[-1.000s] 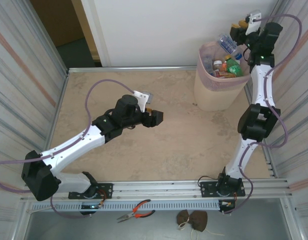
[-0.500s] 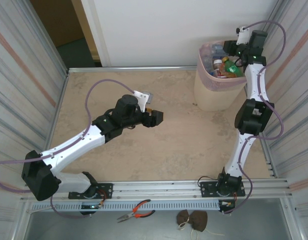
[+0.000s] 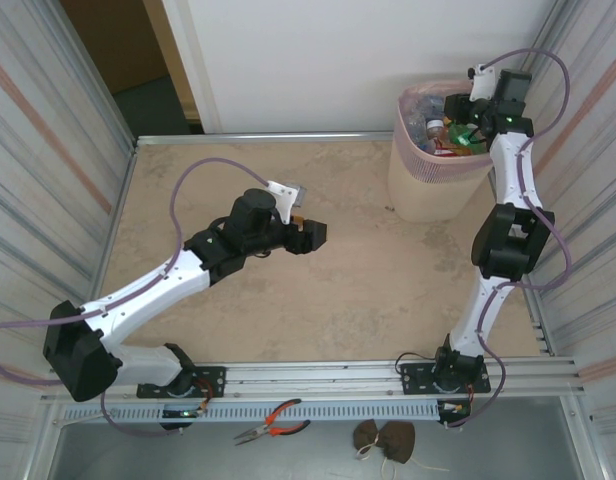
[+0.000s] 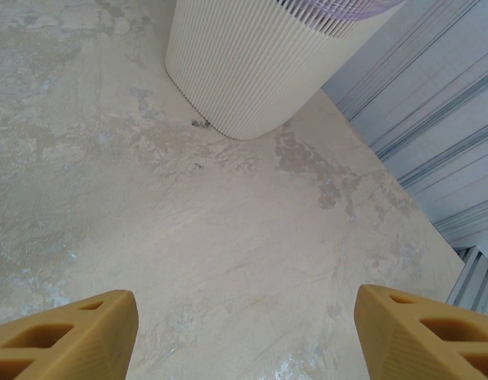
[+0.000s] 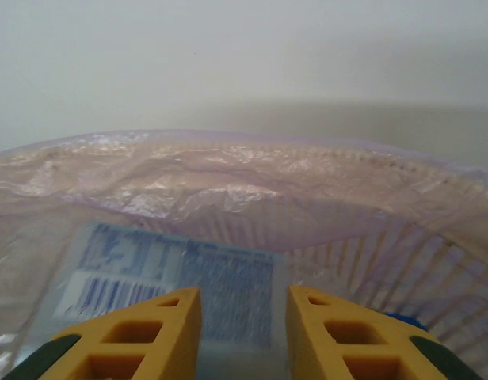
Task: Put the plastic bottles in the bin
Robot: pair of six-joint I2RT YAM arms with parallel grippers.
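Right gripper [image 3: 458,106] in the mouth of the bin [image 3: 428,195], part open near a bottle [image 5: 216,269]; left gripper [image 3: 312,236] open over the worktop [image 3: 368,290].

The bin stands in the far right corner of the worktop, lined with a pink bag [image 5: 228,170]. It holds a heap of bottles [image 3: 450,142], with orange and green showing among them. In the right wrist view the yellow fingers [image 5: 141,332] sit close together, with a clear bottle beyond them. Its white label, with blue print and a barcode, fills the narrow gap and spreads past the tips, just inside the bag's rim. The left gripper hangs above the middle of the worktop, well apart from the bin and pointing toward it. Its fingers [image 4: 70,332] stand wide apart, holding nothing, with bare worktop under the gap and the bin's ribbed wall ahead.
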